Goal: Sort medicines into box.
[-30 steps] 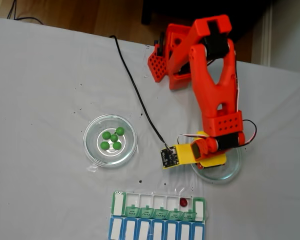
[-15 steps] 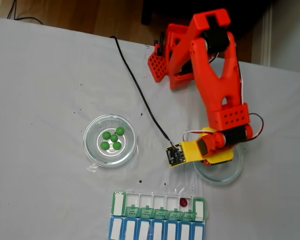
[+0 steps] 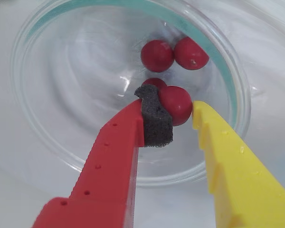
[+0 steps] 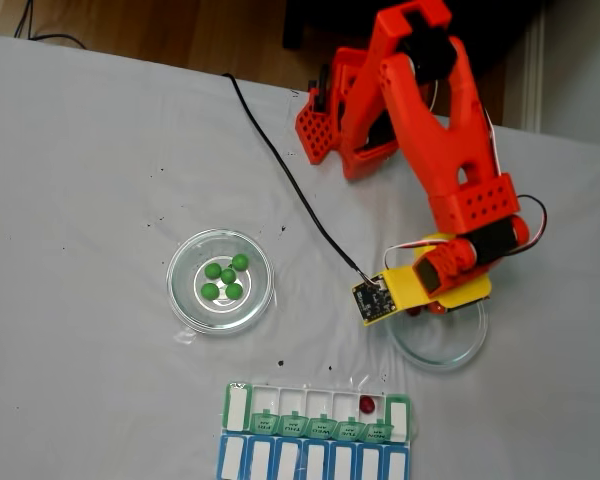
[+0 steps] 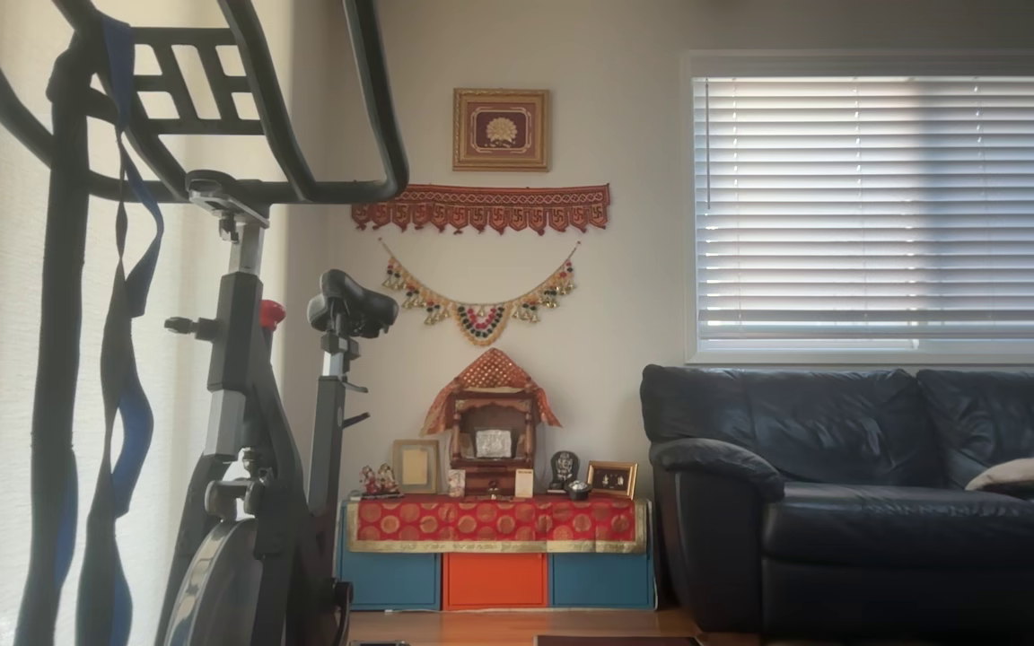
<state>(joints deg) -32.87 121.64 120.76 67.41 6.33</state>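
In the wrist view my gripper (image 3: 178, 111) reaches into a clear glass dish (image 3: 47, 142) that holds several dark red medicines. One red ball (image 3: 178, 103) sits between the black foam pad (image 3: 156, 121) of the red finger and the tip of the yellow finger (image 3: 218, 147), touching both while resting on the glass. Two more red balls (image 3: 173, 54) lie farther back, and another (image 3: 154, 82) peeks from behind the pad. In the fixed view the box (image 4: 242, 408), with green lids folded open, has one red ball (image 4: 366, 404) in a compartment near its right end.
In the fixed view a second glass dish (image 4: 185, 295) at the left holds several green balls (image 4: 225, 280). A blue-lidded row (image 4: 310, 462) lies just below the box. The orange arm (image 4: 450, 150) and its black cable (image 4: 280, 190) cross the white table. The other view shows a living room.
In the fixed view the arm has swung to the right. Its wrist has moved from the right dish's left edge to over the dish's upper part.
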